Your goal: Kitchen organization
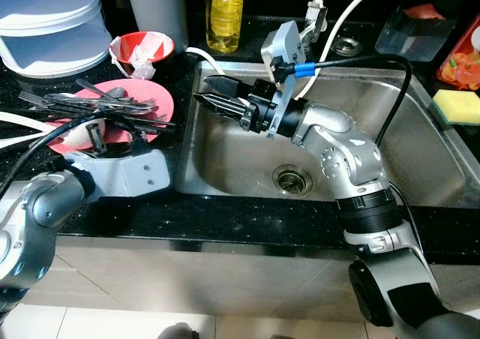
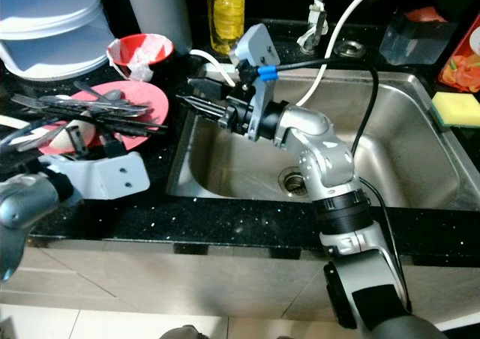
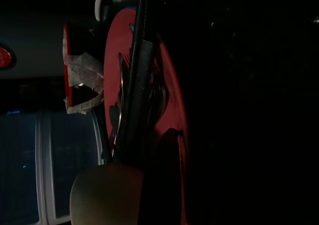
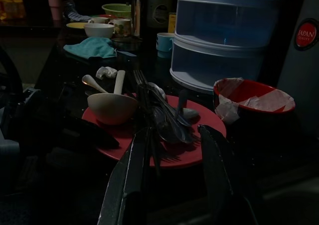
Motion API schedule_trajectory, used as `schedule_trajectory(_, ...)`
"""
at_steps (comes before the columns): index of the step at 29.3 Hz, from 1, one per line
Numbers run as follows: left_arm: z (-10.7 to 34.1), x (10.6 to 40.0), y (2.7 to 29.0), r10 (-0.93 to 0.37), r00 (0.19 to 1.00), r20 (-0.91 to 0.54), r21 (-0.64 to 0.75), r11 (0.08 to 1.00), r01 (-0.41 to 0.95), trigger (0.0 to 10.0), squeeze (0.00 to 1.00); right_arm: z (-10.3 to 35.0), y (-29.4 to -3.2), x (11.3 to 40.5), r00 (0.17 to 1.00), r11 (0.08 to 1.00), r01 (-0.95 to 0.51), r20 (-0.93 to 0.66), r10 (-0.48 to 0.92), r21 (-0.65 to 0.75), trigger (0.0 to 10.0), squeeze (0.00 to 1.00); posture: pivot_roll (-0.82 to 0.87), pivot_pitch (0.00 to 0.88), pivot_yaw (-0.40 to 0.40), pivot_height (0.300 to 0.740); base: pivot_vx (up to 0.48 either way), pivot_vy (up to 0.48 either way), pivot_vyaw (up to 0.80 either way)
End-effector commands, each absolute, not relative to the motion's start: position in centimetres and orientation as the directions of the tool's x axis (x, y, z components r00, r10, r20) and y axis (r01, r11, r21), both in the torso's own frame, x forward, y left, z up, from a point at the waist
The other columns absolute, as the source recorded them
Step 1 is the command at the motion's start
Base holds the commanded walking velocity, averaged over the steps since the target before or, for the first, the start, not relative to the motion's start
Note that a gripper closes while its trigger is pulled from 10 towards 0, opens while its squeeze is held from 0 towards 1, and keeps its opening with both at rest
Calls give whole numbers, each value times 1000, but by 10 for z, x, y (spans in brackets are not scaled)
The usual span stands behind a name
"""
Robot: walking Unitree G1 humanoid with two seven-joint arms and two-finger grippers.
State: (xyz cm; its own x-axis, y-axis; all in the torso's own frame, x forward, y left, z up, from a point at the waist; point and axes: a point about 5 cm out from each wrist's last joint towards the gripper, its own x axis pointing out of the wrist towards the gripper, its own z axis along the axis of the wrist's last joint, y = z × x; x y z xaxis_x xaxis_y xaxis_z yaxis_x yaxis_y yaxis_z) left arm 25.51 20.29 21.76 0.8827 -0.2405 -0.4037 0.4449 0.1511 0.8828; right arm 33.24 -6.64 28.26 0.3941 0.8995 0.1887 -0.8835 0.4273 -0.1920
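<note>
Farther from us, the right gripper [image 1: 214,101] hangs over the sink [image 1: 420,181], fingers parted, empty, aimed at cutlery [image 1: 90,103] on the red plate [image 1: 154,99] (left gripper's [image 2: 90,140] fingers unreadable).

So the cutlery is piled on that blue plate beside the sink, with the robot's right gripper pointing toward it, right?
Not quite: the plate is red-pink, not blue, as the left eye view shows. The cutlery is piled on it beside the sink, and the right gripper does point toward it.
</note>
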Motion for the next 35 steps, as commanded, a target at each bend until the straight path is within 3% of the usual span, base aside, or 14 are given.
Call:
schedule_trajectory(1,174,247,191,-299,759,-578,760,141,634,10000,141,288,-66,331,389,427,-878,199,900,-218,10000,0,95,96,-24,740,0,0,0)
schedule_trajectory(2,174,247,193,-293,760,-580,756,153,636,10000,1000,288,-66,331,389,428,-877,200,899,-217,10000,0,96,96,-23,740,0,0,0)
schedule_trajectory(8,176,245,193,-306,762,-571,734,226,641,10000,1000,288,-66,331,390,429,-877,203,898,-215,10000,0,100,95,-24,740,0,0,0)
schedule_trajectory(9,178,244,189,-330,758,-562,720,257,645,10000,843,288,-66,331,389,429,-877,204,898,-215,10000,0,101,94,-25,740,0,0,0)
schedule_trajectory(10,178,244,189,-330,758,-562,720,257,645,10000,843,288,-66,331,389,429,-877,204,898,-215,10000,0,101,94,-25,740,0,0,0)
schedule_trajectory(11,187,238,177,-425,743,-518,667,344,661,10000,0,288,-66,331,390,429,-877,204,898,-216,10000,0,101,94,-25,740,0,0,0)
schedule_trajectory(13,199,235,165,-505,745,-436,621,430,655,10000,0,288,-66,331,390,430,-876,205,898,-216,10000,0,100,93,-26,740,0,0,0)
schedule_trajectory(17,212,233,157,-562,750,-348,596,485,640,10000,0,288,-66,331,391,431,-876,206,897,-216,10000,0,103,94,-29,740,0,0,0)
schedule_trajectory(22,269,236,143,-617,787,11,491,689,533,10000,0,287,-65,331,390,431,-877,209,897,-213,10000,0,110,92,-26,740,0,0,0)
schedule_trajectory(23,269,236,143,-617,787,11,491,689,533,10000,0,287,-65,331,390,431,-877,209,897,-213,10000,0,110,92,-26,740,0,0,0)
schedule_trajectory(24,281,240,149,-565,821,79,461,751,473,10000,0,287,-65,331,391,432,-876,211,896,-212,10000,0,111,92,-26,740,0,0,0)
schedule_trajectory(26,281,240,149,-565,821,79,461,751,473,10000,0,287,-65,331,391,432,-876,211,896,-212,10000,0,111,92,-26,740,0,0,0)
schedule_trajectory(28,299,245,192,-315,939,136,447,866,226,10000,0,286,-66,331,405,448,-871,222,887,-202,10000,0,124,89,-24,740,0,0,0)
schedule_trajectory(35,301,237,222,-148,983,107,417,905,90,10000,0,285,-67,333,423,467,-863,231,876,-191,10000,0,145,85,-22,740,0,0,0)
